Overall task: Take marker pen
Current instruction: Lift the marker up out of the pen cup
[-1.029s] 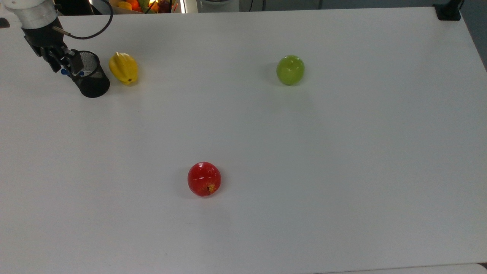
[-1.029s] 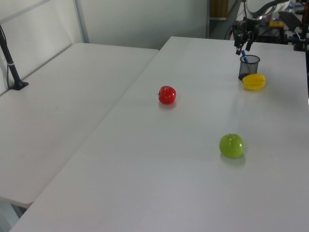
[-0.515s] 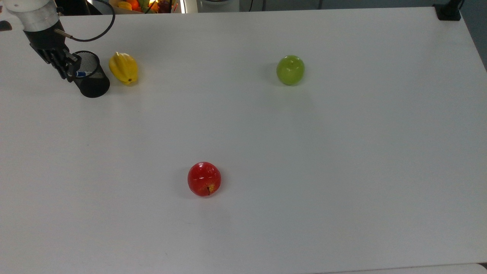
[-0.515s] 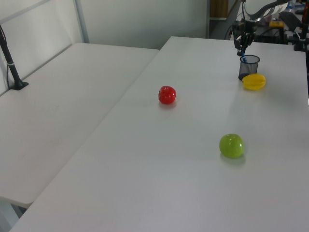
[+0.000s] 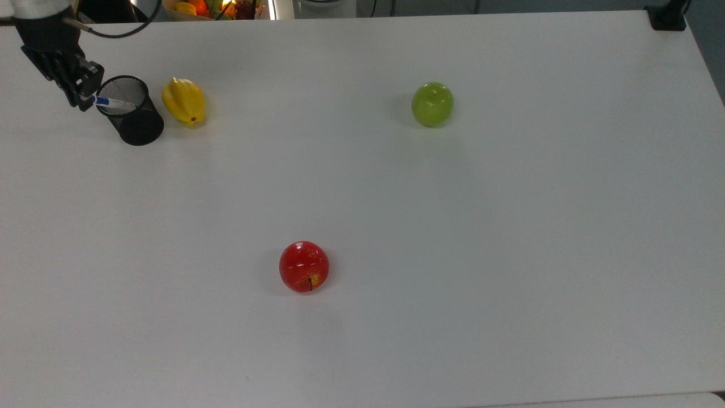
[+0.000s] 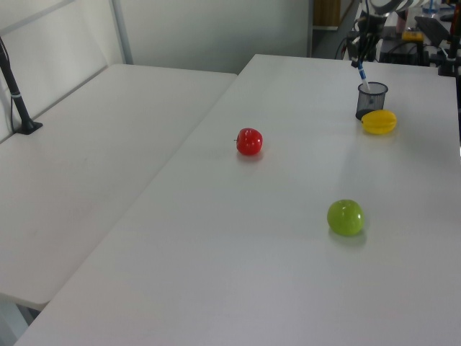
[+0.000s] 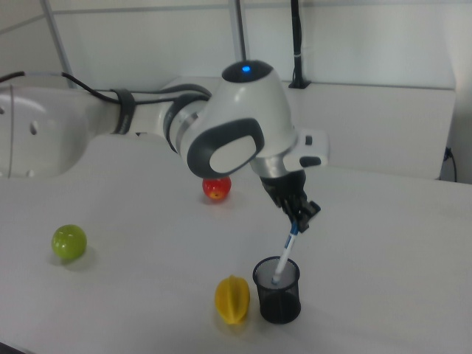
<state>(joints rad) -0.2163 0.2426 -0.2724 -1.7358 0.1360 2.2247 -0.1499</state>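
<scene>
Marker pen (image 7: 285, 255) tilted (cap uppermost)

Robotics laboratory: a white robot arm (image 7: 221, 133) works over bare white tables (image 5: 453, 226), with a black camera pole (image 6: 18, 94) clamped at 9 o'clock in the left view.

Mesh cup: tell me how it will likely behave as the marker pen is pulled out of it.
The mesh cup looks light and open-weave, so it may tip if the marker pen drags on its rim. The gripper holds the pen tilted, tip inside, so dragging seems possible. On its round side, it would probably roll.
</scene>
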